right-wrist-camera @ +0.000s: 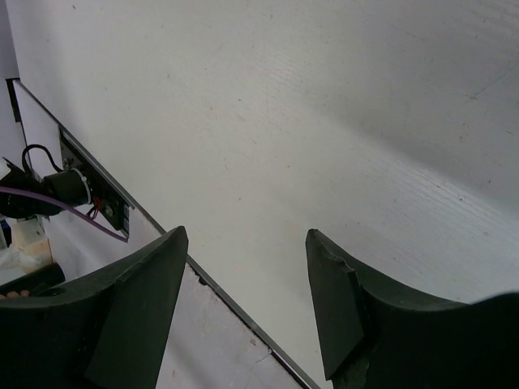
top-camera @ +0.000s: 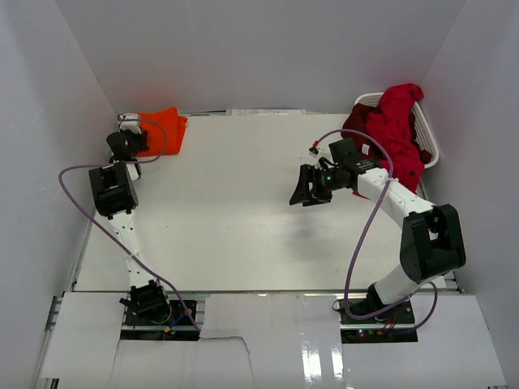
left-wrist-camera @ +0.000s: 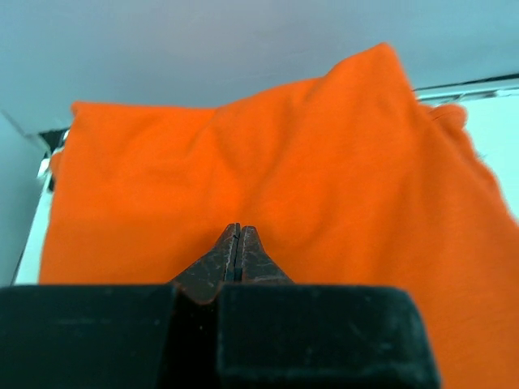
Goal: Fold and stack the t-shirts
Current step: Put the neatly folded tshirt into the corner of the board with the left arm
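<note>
Orange shirt [top-camera: 160,128] compact, across desk [top-camera: 243,203], well apart from basket [top-camera: 431,139]. Left hand [left-wrist-camera: 238,232] pressed together at shirt, no cloth seen pinched. Right hand [right-wrist-camera: 243,237] spread, empty, near basket. Red shirts [top-camera: 397,130] heaped in basket. Risks: closed tips drag orange shirt askew; tangled red shirts snag, tip basket.

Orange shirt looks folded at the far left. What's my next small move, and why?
Probably swing the right end effector toward the basket for the crimson t-shirt heaped there unfolded: the jaws stand open and empty over bare table, and the orange t-shirt already lies folded.
</note>
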Tool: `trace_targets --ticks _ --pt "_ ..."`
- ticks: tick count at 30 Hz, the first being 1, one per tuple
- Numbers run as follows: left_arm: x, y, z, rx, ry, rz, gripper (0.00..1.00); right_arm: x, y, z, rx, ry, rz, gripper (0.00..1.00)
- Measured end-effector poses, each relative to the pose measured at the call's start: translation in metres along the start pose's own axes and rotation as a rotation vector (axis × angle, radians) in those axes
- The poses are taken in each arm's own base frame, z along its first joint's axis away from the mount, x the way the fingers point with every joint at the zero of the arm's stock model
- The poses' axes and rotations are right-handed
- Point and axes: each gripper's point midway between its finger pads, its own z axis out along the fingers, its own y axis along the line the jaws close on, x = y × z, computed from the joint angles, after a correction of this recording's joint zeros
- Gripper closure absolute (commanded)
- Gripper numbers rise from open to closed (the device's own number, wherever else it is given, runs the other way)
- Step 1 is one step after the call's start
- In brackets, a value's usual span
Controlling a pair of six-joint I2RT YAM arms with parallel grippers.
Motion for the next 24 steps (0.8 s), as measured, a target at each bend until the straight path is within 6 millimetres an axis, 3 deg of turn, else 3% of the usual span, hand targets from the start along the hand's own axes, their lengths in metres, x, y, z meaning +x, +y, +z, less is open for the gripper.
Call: trace_targets --ticks 10,16,20,23,24 --pt "-0.042 -0.027 0.009 0.036 -0.046 0.019 1.0 0.005 0.002 -0.004 -0.001 -0.004 -0.009 0.34" --pt "-0.095 -0.042 0.005 0.04 -0.106 0.052 1.0 0.008 0.002 -0.006 -0.001 -0.004 -0.01 0.33" --pt "-0.115 -0.063 0.0 0.065 -0.123 0.026 1.0 0.009 0.004 -0.009 0.0 -0.011 -0.015 0.33" --pt "-0.118 -0.081 -0.007 0.081 -0.108 -0.005 0.72 0.007 0.007 -0.013 -0.001 -0.025 -0.026 0.32" --pt "-0.118 -0.087 -0.011 0.087 -0.095 -0.016 0.57 0.007 0.008 -0.014 -0.001 -0.029 -0.032 0.32"
